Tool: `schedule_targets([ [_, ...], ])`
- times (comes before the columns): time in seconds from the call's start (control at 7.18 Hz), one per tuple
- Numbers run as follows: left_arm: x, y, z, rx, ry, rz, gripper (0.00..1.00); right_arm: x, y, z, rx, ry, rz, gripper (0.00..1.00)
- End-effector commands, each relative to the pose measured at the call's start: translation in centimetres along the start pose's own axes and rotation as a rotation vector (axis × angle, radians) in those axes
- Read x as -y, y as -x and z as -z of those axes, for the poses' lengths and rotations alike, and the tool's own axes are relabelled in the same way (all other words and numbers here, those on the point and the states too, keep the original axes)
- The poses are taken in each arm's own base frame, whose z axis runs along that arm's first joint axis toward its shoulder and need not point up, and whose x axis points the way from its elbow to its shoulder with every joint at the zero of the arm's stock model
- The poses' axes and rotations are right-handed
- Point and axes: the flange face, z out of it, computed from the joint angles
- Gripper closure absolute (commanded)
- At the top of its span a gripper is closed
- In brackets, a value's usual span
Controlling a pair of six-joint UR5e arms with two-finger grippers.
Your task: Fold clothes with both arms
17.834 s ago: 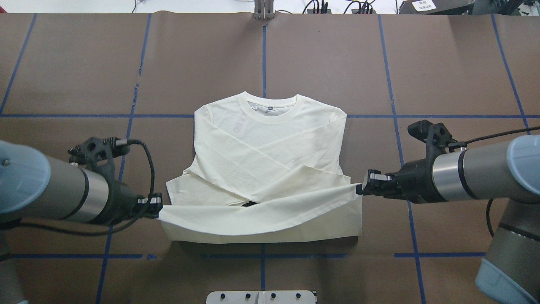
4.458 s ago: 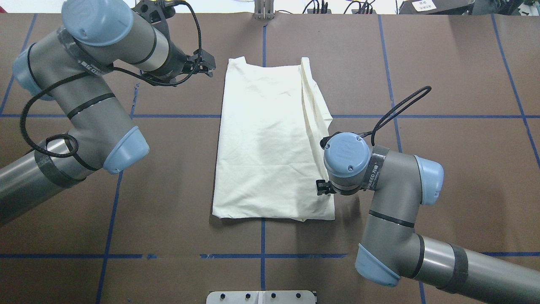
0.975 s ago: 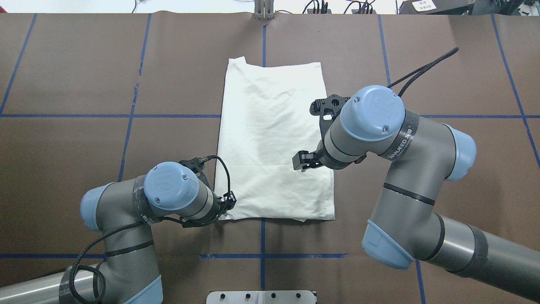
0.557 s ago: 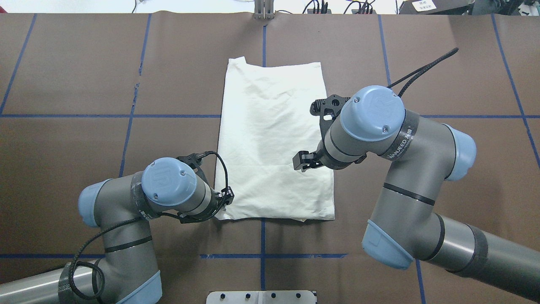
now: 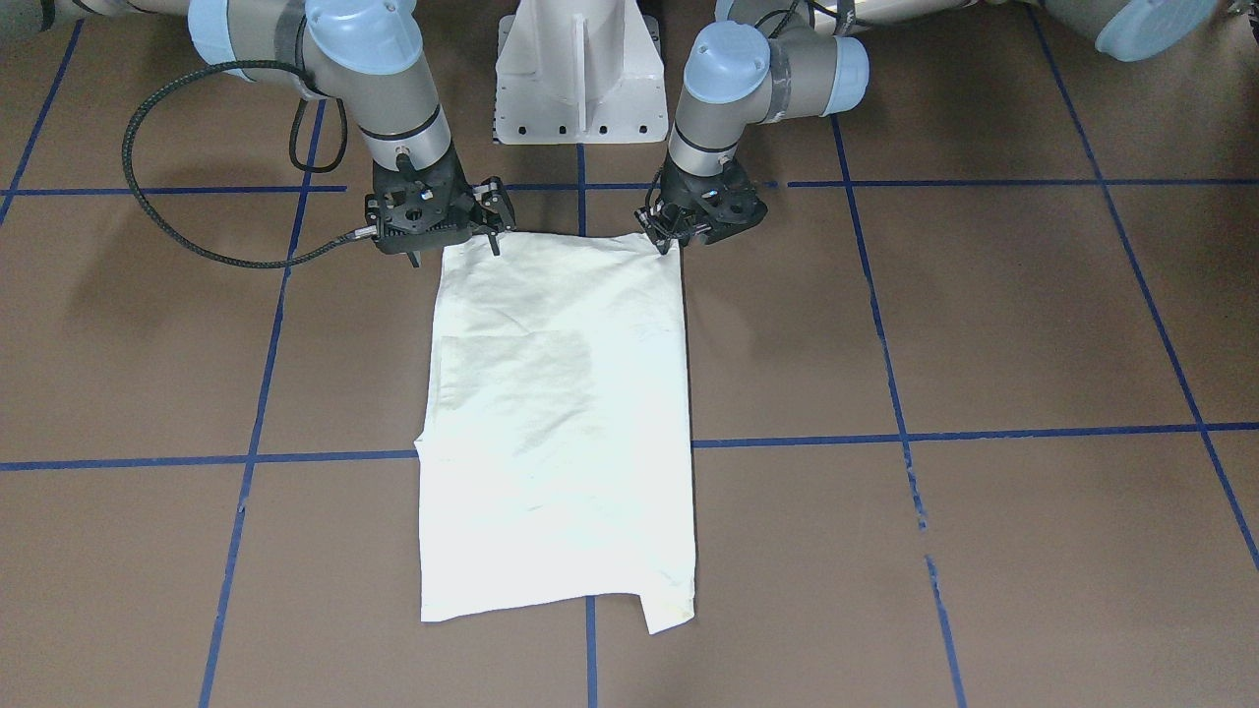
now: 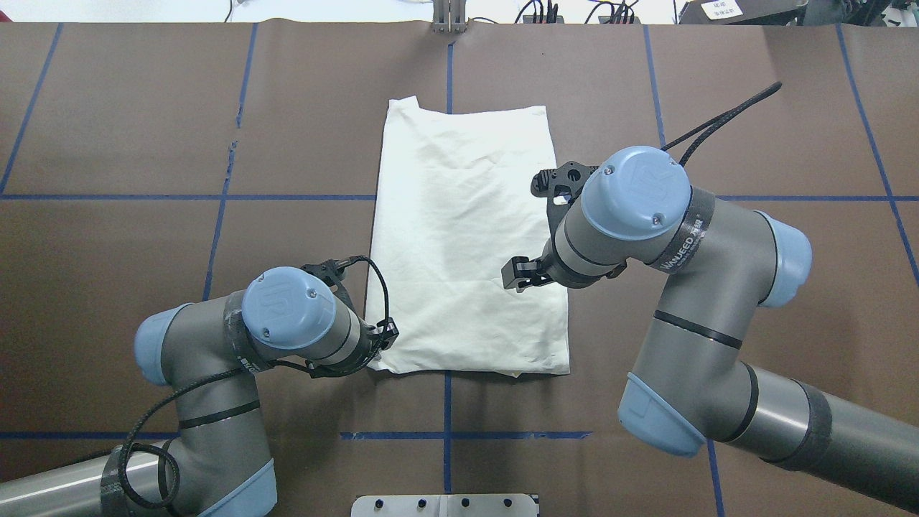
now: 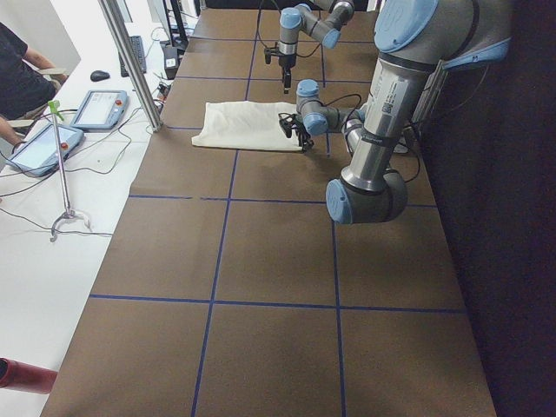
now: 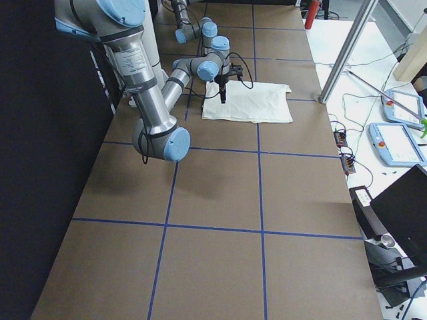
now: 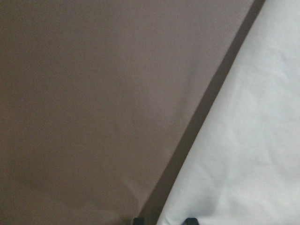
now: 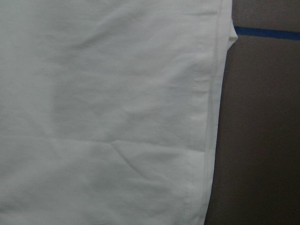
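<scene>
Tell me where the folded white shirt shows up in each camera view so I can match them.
Front-facing: shirt at centre, running lengthwise down the picture.
Overhead: shirt at centre.
Exterior left: shirt small, upper middle.
Exterior right: shirt small, upper middle.
Left wrist: shirt fills the right side.
Right wrist: shirt fills the left and middle.
Shared landmark: the blue tape line passing under the shirt lengthwise.

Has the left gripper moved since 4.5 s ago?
Yes. The left gripper came toward the robot, across the blue tape line, to the near-left corner of the shirt.
</scene>
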Motion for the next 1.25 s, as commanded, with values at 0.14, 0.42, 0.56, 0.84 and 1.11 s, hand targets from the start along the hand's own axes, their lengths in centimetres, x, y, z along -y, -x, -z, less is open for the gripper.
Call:
schedule_targets([
  [0.14, 0.0, 0.1, -0.1, -0.004, -0.015, -0.007, 0.93, 0.1, -0.2, 0.0, -0.002, -0.001, -0.002, 0.0],
  [0.42, -0.6, -0.3, 0.5, -0.016, -0.006, -0.015, 1.0, 0.1, -0.2, 0.0, -0.002, -0.001, -0.004, 0.0],
  [0.56, -0.6, -0.2, 0.7, -0.019, -0.005, -0.022, 1.0, 0.1, 0.0, 0.1, 0.001, -0.003, -0.004, 0.0],
  [0.84, -0.6, -0.3, 1.0, -0.023, 0.0, -0.082, 1.0, -1.1, 1.2, -0.1, 0.013, 0.01, -0.162, 0.0],
  [1.11, -0.7, -0.3, 1.1, -0.026, 0.0, -0.085, 1.0, -4.6, 3.5, -2.0, 0.072, 0.035, -0.496, 0.0],
])
